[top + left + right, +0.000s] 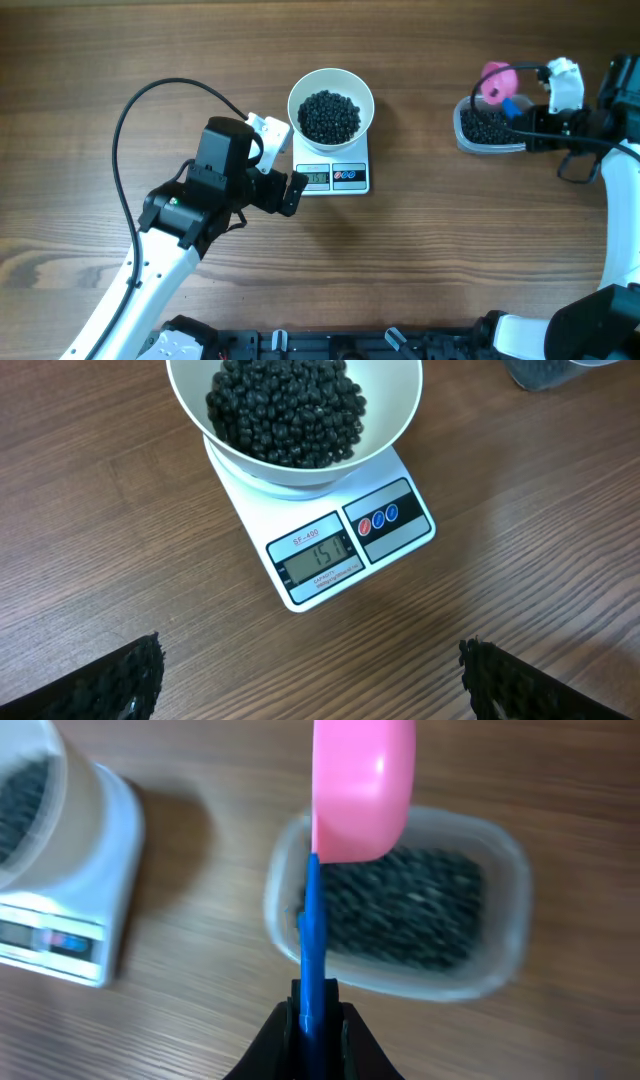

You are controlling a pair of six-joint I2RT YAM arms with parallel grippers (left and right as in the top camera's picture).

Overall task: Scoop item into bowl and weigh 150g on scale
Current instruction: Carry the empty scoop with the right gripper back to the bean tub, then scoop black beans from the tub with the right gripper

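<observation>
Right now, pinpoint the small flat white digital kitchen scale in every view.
Overhead: scale at centre, above mid-height.
Left wrist: scale upper centre, display toward the camera.
Right wrist: scale at the left edge, blurred, partly cut off.
Shared landmark: the round white bowl of black beans standing on it.

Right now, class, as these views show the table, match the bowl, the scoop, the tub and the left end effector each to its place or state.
Column A
1. bowl
2. pink scoop
3. clear tub
4. left end effector

Column B
a. open, holding nothing
b. standing on the scale
c. resting straight on the table
d. gripped by its blue handle in the right end effector

Pairs: 1-b, 2-d, 3-c, 4-a
</observation>
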